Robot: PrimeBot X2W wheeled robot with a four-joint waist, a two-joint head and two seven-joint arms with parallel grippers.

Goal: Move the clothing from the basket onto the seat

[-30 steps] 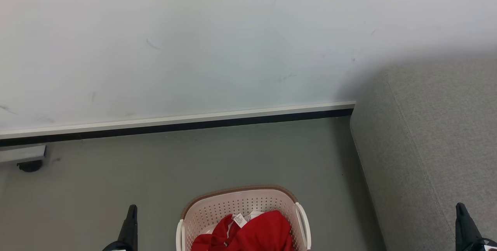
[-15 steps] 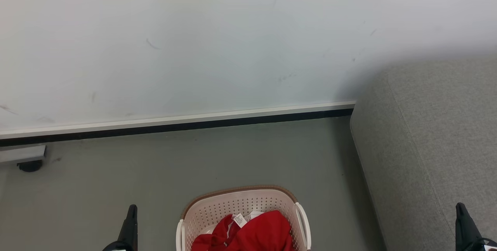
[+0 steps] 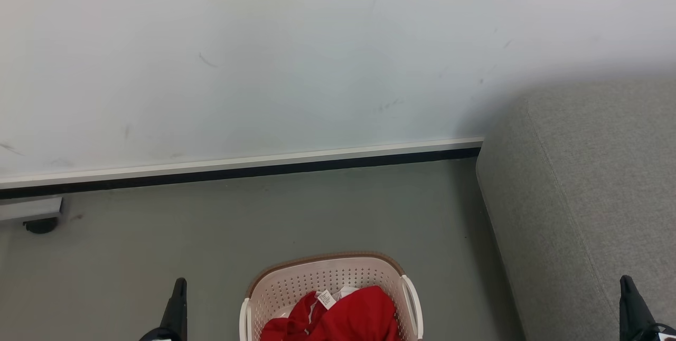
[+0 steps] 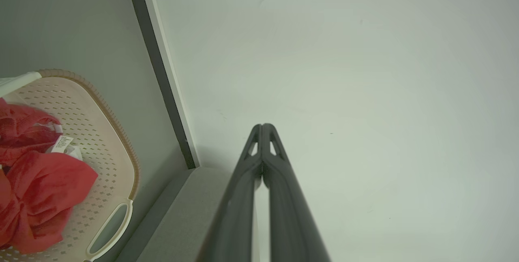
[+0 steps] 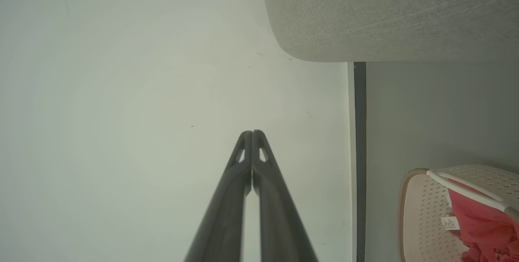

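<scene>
While the clothing point(image 3: 346, 317) lies heaped in the basket point(image 3: 317, 277) on the floor point(image 3: 211, 235) beside the seat point(image 3: 591, 198), left pincer point(image 4: 262, 126) and right pincer point(image 5: 252, 133) hang clenched and empty, presumably parked before reaching.

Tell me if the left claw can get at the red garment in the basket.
Probably yes: the garment lies on top in the open basket, close beside the left claw, nothing over it. The shut claw must open first.

A scuffed pale wall point(image 3: 264, 66) meets grey floor point(image 3: 317, 209) along a white-and-black skirting point(image 3: 243, 168)
</scene>
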